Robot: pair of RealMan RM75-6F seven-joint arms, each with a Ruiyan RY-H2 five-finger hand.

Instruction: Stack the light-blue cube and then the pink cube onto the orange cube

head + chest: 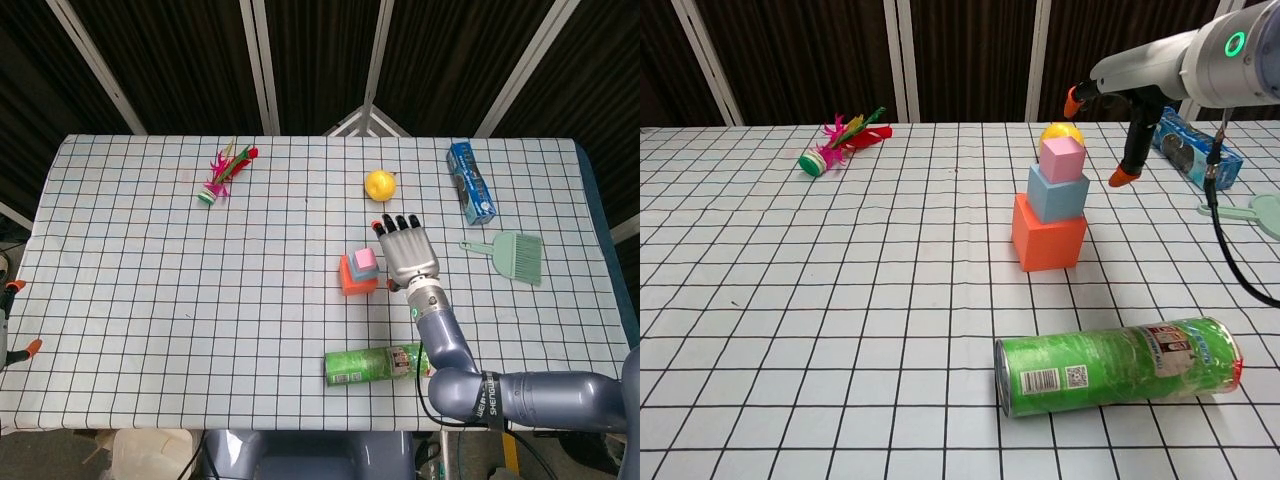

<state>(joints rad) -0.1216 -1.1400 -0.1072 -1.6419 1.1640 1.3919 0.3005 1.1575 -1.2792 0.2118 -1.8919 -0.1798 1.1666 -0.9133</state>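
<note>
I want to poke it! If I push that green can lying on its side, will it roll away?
Probably yes. The green can is a round tube lying on its side on the flat table, so a sideways push should roll it. Pushed on an end, it would likely just slide. It looks like a light snack tube.

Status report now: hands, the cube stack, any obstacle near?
Right hand open, clear of stack; left hand open at the left table edge. Pink cube on light-blue cube on orange cube. Green can lies in front, apart.
</note>
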